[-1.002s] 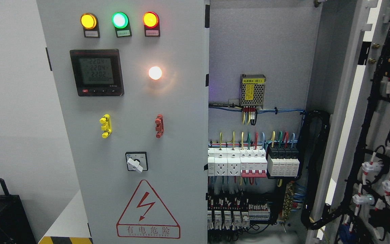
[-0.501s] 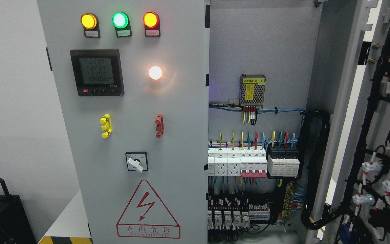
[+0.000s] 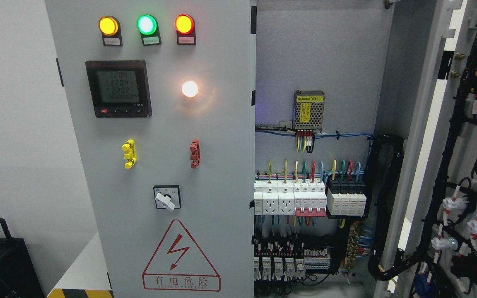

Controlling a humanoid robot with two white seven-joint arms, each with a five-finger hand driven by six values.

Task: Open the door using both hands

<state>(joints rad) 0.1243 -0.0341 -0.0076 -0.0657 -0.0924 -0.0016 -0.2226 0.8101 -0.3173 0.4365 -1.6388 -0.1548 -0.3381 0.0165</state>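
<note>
At the picture's right, the right door (image 3: 466, 165) already stands swung wide, its wired inner face turned toward you, so the cabinet interior (image 3: 313, 124) with its breakers (image 3: 304, 200) and small power supply (image 3: 309, 109) lies bare. Across from it, the left door (image 3: 160, 145) is shut, flat-on to the camera, carrying three lamps (image 3: 146, 25), a meter (image 3: 118, 88), a yellow handle (image 3: 129, 153), a red handle (image 3: 195, 153), a rotary switch (image 3: 167, 198) and the warning triangle (image 3: 179, 256).

Neither of your robot's hands shows anywhere, so you cannot tell how their fingers are set or whether they hold anything.

My reading: one leaf is done and the left one remains, if the task wants both. What the next move turns on is that door's free edge (image 3: 251, 165), a long vertical line running top to bottom beside the opening, with the hinges apparently on its far left side. That edge sits near the middle of the view, so either arm could reach it; the red handle is the grip nearest that edge.
</note>
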